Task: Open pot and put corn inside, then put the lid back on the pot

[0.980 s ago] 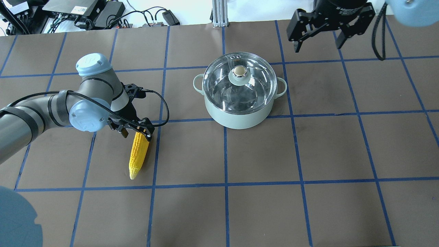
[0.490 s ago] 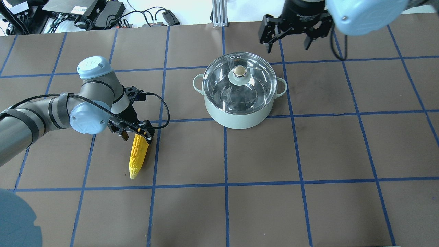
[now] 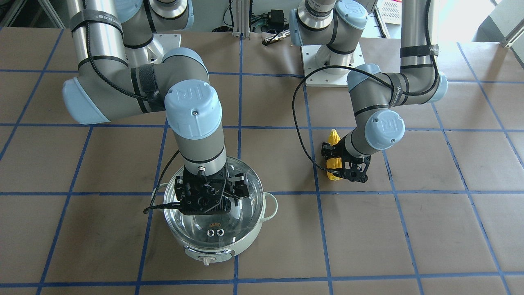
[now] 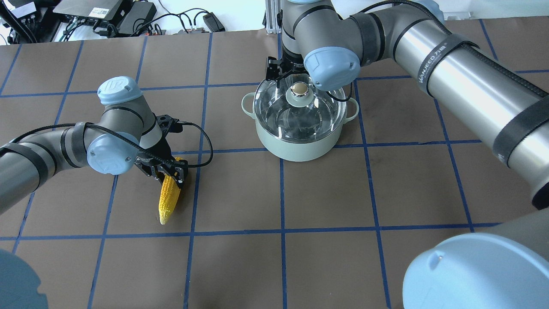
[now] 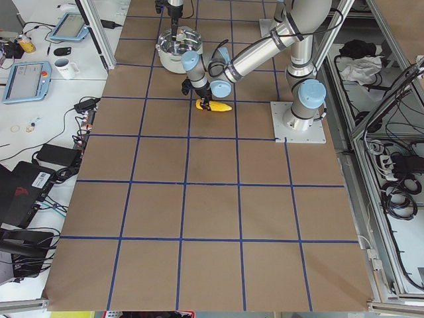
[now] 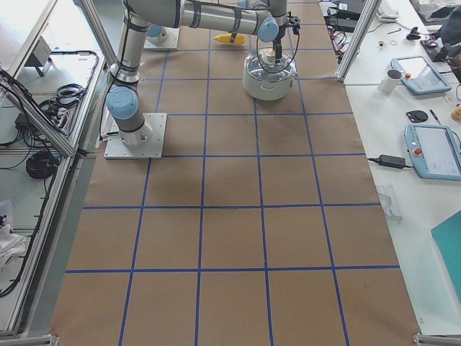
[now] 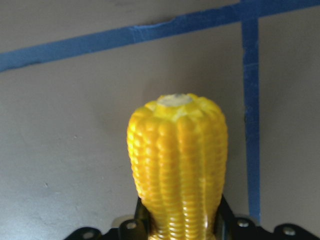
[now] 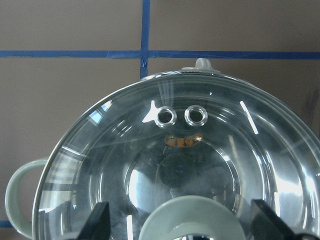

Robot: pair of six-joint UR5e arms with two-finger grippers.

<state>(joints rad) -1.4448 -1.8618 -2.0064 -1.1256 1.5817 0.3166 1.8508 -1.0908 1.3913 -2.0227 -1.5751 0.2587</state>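
Note:
The pale mint pot (image 4: 296, 150) stands at the table's middle back with the glass lid (image 4: 274, 113) on it. My right gripper (image 4: 296, 79) hovers over the lid, open, with its fingers (image 8: 98, 221) on either side of the beige knob (image 4: 299, 89); the lid's vent holes (image 8: 180, 116) show in the right wrist view. The yellow corn (image 4: 168, 199) lies on the table at the left, tapered end toward the front. My left gripper (image 4: 170, 170) is closing on its thick end, as the left wrist view shows the corn (image 7: 177, 165) between the fingers.
The brown table (image 4: 326, 201) has a blue tape grid. The right arm (image 4: 450, 64) stretches across the back right above the table. Cables and electronics (image 4: 107, 17) lie beyond the far edge. The pot's side handles (image 4: 247, 105) stick out left and right.
The right arm swung from the back right to over the pot, and its open fingers now straddle the lid's knob. The left gripper slid further onto the corn, which shifted slightly left.

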